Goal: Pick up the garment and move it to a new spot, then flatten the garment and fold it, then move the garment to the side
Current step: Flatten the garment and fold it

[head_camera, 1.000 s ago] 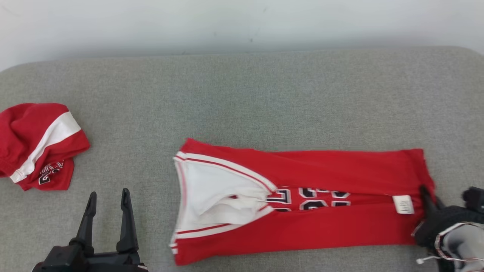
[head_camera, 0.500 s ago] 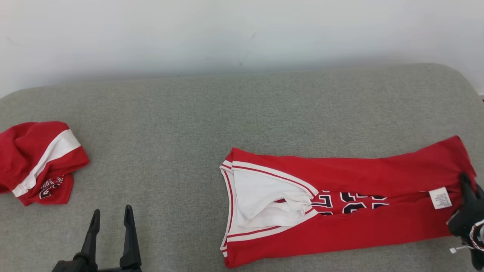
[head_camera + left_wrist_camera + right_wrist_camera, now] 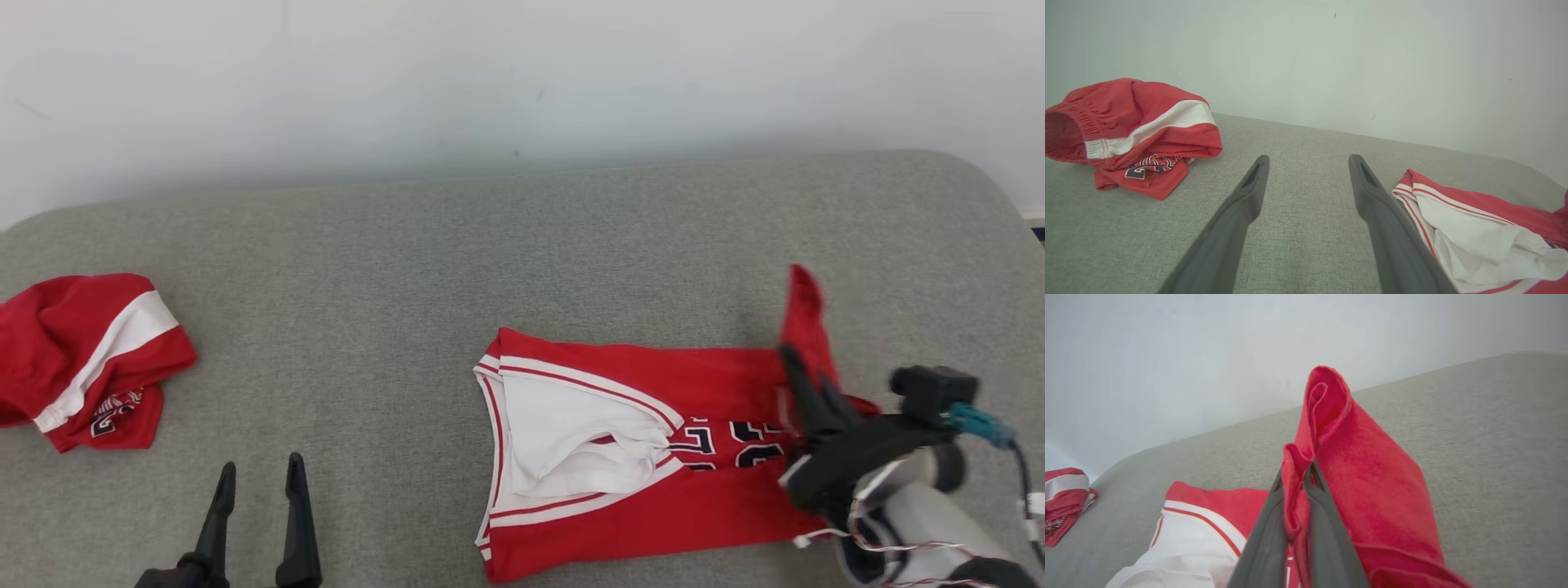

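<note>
Up comes the hem (image 3: pixel 804 294) of the red jersey (image 3: pixel 653 514): a second ago it lay stretched out flat to the right, and now that end stands off the cushion and has travelled back toward the white V-neck (image 3: pixel 555 425), so the body looks shorter. The rest of the jersey lies flat at centre-right, neck pointing left, its long sides already turned in over the printed number. Far off at the left edge sits a crumpled pair of red shorts (image 3: pixel 82 351), untouched.

Now the right gripper (image 3: pixel 807 377): its fingers are pinched tight on the hem, and the right wrist view shows the red cloth bunched between them and flopping over to one side. The left gripper (image 3: pixel 261 464) hangs spread wide and empty at the lower left, near nothing.

This looks like the crosswise fold. To do it well, I'd carry the hem low and straight along the jersey's length, lay it square on the neck edge, and let go only once the cloth is down. That drooping corner could land twisted, so a smoothing pass may be needed.

Underneath is a grey upholstered surface (image 3: pixel 408 269) with rounded corners, woven and grippy-looking, backed by a plain pale wall (image 3: pixel 490 82).
</note>
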Controlling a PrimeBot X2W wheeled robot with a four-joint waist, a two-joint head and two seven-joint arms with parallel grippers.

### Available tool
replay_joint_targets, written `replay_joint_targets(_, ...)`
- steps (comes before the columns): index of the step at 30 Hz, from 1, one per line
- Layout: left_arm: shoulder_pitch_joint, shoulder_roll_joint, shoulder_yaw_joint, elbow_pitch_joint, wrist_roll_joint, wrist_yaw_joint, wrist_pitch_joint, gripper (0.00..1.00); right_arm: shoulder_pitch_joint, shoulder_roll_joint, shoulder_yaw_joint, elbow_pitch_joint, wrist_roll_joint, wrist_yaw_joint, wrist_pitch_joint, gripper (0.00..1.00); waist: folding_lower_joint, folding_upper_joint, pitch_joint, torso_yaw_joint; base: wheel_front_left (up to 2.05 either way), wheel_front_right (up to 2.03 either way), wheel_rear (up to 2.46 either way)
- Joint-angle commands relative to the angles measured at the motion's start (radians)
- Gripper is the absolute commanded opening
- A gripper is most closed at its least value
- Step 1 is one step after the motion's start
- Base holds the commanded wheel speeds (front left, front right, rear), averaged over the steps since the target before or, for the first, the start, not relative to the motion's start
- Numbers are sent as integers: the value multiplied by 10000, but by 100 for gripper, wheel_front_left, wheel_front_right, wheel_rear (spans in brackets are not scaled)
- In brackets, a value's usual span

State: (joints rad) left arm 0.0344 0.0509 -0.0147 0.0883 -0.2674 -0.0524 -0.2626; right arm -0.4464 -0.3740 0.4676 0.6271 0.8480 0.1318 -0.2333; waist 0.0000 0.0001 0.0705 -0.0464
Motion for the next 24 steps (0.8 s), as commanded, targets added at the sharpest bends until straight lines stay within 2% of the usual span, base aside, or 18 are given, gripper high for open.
replay_joint_targets(1, 8, -5, -59, 27, -63, 35, -31, 100, 139, 245, 90, -276, -140, -25, 49, 0, 0, -1, -13, 120, 0, 0, 0)
replay_joint_targets(12, -245, -5, -333, 119, -131, 40, -31, 100, 35, 2107, 493, -1263, -824, -25, 541, 0, 0, -1, 325, 817, 0, 0, 0)
replay_joint_targets(24, -560, -5, -457, 315, -222, -53, -31, 100, -58, 3040, 902, -815, -1259, -25, 823, 0, 0, -1, 644, 1309, 0, 0, 0)
